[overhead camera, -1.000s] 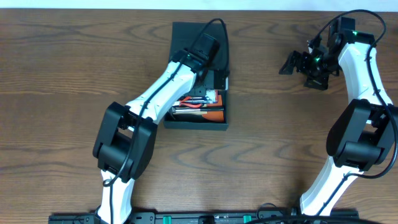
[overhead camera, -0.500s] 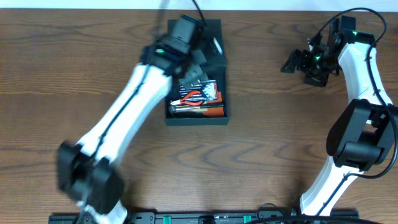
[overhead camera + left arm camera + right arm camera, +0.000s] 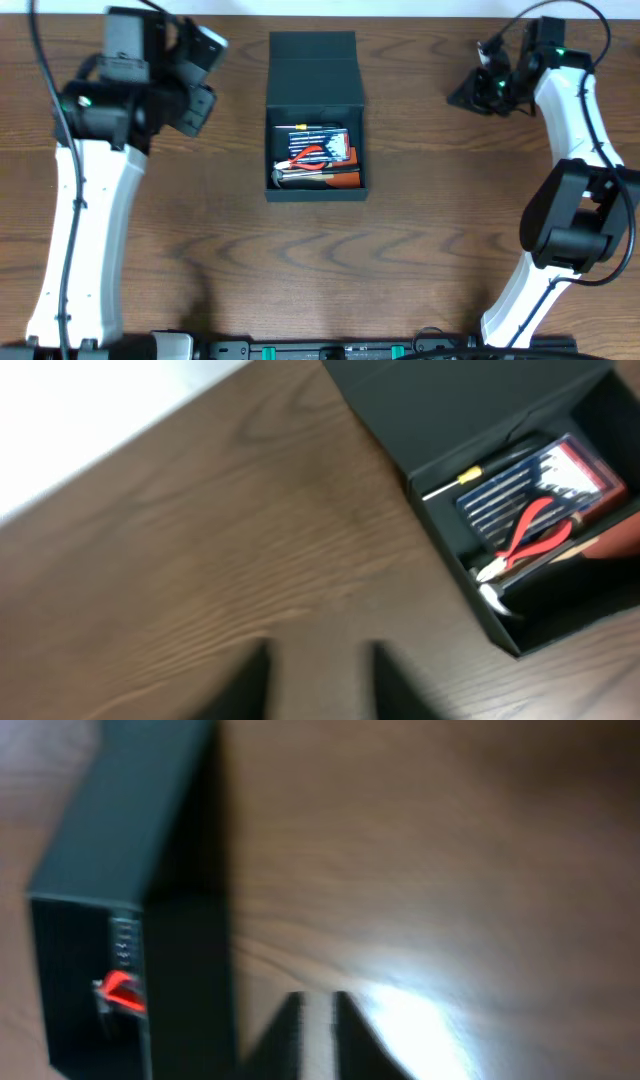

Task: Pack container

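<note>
The dark teal container lies open at the table's middle back, its lid folded back behind it. Inside lie red-handled pliers, a screwdriver set and other small tools. My left gripper hangs off to the box's left, away from it and holding nothing. The left wrist view shows its blurred fingers drawn close over bare wood, with the container at the right. My right gripper is right of the box, shut and empty. The right wrist view shows its fingers nearly together beside the container.
The brown wooden table runs under everything. A pale strip beyond the table's far edge shows in the left wrist view. Both wrist views are blurred.
My left arm has swung out of the box to the far left and its jaws have closed. My right gripper has closed and shifted slightly toward the back.
</note>
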Tool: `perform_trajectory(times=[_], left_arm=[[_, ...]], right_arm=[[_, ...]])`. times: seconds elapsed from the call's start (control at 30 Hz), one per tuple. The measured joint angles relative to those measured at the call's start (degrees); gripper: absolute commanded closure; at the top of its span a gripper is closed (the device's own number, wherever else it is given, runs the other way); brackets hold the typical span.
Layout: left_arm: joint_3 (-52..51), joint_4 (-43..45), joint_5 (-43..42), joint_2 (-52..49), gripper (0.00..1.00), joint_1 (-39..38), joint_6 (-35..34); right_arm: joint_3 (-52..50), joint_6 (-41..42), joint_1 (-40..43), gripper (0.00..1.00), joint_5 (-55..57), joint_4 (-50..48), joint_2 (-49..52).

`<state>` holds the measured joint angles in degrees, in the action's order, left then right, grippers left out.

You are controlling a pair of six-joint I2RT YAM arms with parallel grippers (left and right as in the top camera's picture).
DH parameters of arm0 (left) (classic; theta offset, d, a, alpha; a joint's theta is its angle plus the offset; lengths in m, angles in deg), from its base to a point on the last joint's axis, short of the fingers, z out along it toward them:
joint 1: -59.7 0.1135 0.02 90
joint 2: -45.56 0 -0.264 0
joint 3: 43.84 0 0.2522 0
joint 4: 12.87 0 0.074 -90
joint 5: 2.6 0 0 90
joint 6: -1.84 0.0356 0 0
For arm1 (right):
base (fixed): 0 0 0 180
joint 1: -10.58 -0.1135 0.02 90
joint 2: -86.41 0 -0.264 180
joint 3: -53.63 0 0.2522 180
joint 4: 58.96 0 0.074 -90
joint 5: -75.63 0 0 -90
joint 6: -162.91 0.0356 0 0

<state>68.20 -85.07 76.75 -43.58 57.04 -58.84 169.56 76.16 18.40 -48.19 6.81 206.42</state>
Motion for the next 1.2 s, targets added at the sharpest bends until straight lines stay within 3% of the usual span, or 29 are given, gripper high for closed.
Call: perform_trajectory(times=[0.17,0.47,0.7,1.2], left_arm=[[-0.02,8.39,-16.83,-9.57,0.94,8.13,-4.74],[-0.02,19.96,-34.95,-29.49,0.94,13.60,-17.81],[-0.07,24.63,-42.80,-38.66,0.94,13.68,-23.21],[-0.07,26.40,-46.01,-47.28,0.94,11.74,-27.85]], right_arm=[[0.00,9.16,-5.11,0.99,-2.93,-14.21,0.00],[0.00,22.32,-11.17,0.99,-4.02,-27.56,1.36],[0.00,28.79,-11.63,0.99,-5.46,-32.28,10.49],[0.00,35.43,-12.57,0.99,-13.49,-40.63,23.56]])
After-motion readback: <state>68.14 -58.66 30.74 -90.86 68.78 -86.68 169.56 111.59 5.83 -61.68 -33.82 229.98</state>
